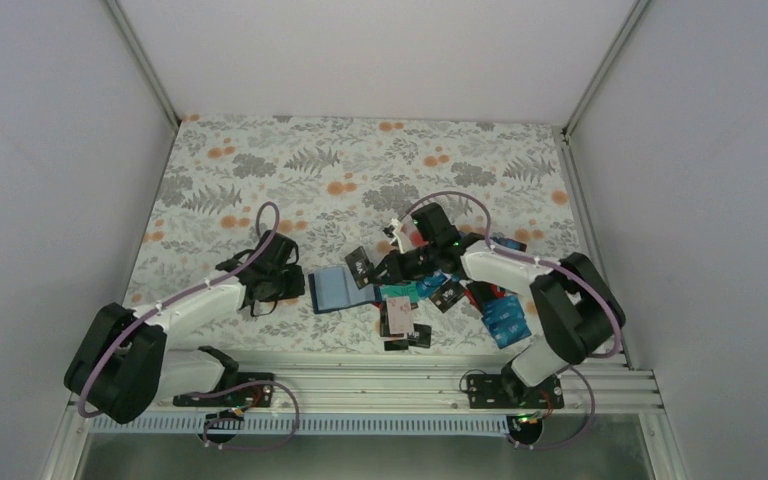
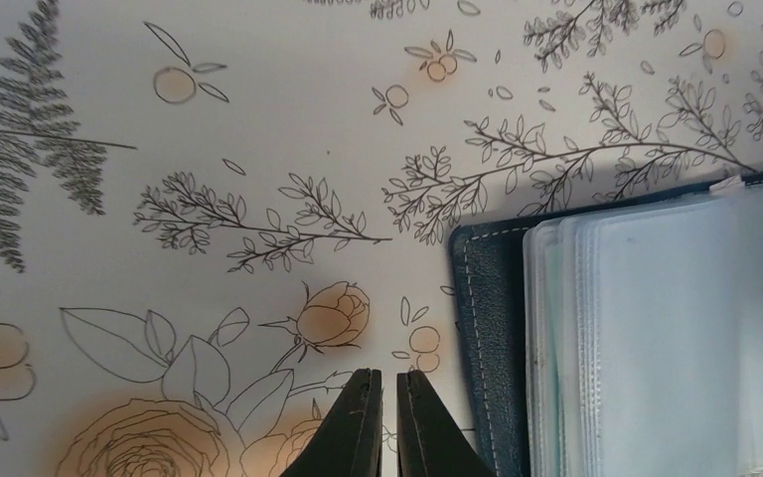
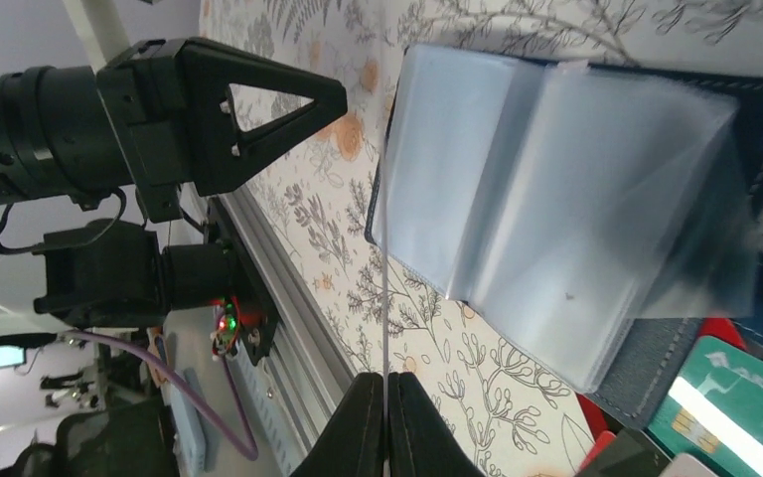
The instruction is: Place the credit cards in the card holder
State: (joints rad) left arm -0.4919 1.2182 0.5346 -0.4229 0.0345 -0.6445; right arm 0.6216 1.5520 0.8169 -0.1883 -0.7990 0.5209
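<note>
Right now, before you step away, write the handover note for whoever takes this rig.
Left gripper: shut, empty, low over the table beside the card holder.
Right gripper: shut on a thin pale sheet seen edge-on; card or sleeve, cannot tell.
Card holder: lying open, clear sleeves fanned out.
Cards: loose pile beside the holder, on the right arm's side.
Done: holder open; sleeves in view look empty.
Left: all cards into sleeves.

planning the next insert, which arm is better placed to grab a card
Probably right: the right hand sits beside the credit cards and the card holder; the left hand is across the holder from them.
</note>
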